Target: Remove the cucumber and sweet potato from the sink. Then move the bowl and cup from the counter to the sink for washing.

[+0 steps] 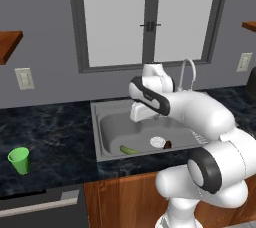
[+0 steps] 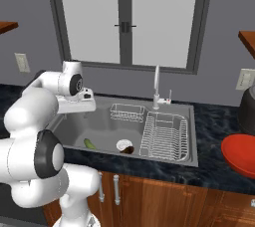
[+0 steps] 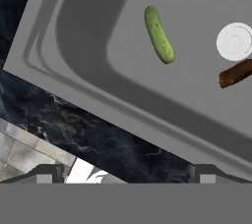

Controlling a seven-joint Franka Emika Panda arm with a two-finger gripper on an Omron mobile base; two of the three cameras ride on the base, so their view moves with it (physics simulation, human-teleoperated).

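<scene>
One dark marbled counter [image 1: 50, 132] runs across both base views, and one grey steel sink [image 1: 107, 127] is set into it below the window [image 2: 127, 19]. In the right base view the sink holds one wire dish rack [image 2: 167, 136] at its 3 o'clock side, one small wire basket [image 2: 127, 112] at 12 o'clock, and one curved faucet [image 2: 157, 86] behind them.

One red bowl [image 2: 241, 154] sits on the counter at 3 o'clock of the sink, partly cut off by the picture's edge. One bright green cup [image 1: 19, 160] stands upright on the counter at 9 o'clock of the sink, well apart from it.

One gripper [image 3: 125, 174] hangs above the sink's 9 o'clock rim with its jaws spread wide and nothing between them; its fingertips [image 3: 44, 174] barely show.

On the sink floor lie three small things. One round white drain [image 3: 235, 41] is near the middle. One cucumber [image 3: 159, 34] lies at 9 o'clock of the drain, apart from it. One sweet potato [image 3: 236, 74] lies just beside the drain at its 6 o'clock in the hand view; whether it touches the drain's edge is hard to tell.
</scene>
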